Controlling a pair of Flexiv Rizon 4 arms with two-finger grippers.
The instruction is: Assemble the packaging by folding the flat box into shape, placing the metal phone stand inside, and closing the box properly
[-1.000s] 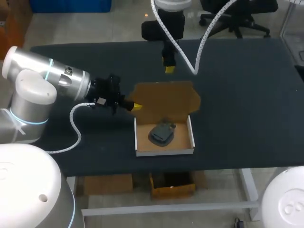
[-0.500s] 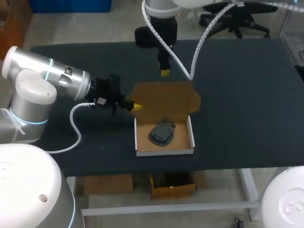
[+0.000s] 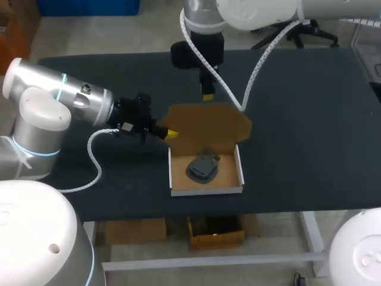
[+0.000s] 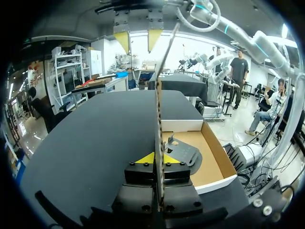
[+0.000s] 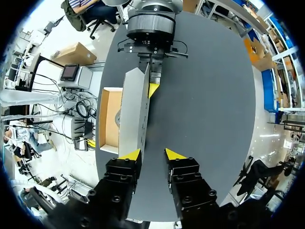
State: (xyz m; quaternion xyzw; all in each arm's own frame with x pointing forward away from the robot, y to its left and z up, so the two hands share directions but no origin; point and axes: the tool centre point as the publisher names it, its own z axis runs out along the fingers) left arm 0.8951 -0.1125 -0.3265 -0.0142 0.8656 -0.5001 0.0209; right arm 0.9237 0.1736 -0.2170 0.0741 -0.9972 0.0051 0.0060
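- Currently the box (image 3: 206,189) sits near the middle of the counter (image 3: 309,131) with its tray open upward. The phone stand (image 3: 203,167) lies flat inside, dark against the cardboard floor.
- The lid (image 3: 208,122) rises roughly upright from the tray's 12 o'clock wall, so the tray lies on its 6 o'clock side.
- The left fingers (image 3: 171,134) are clamped on the lid's 9 o'clock edge. The left wrist view shows the cardboard edge-on between the two yellow tips, with both tips pressed against it.
- The right fingers (image 3: 208,95) hang apart at the lid's 12 o'clock, near its top edge and touching nothing. In the right wrist view the lid's top edge runs ahead of one tip.
- Folding and loading look finished, so the step in hand appears to be closing the lid.
- To close it well, the right fingers should meet the lid's back face near the middle of its top edge. From there they should press it evenly toward 6 o'clock.
- The left fingers should follow the lid's swing or let go in time. A rigid hold would likely crease the board or drag the tray.
- The lid's leading flap probably needs steering inside the tray's 6 o'clock wall instead of landing on top of it.
- The stand lies low and seems clear of the lid's path.
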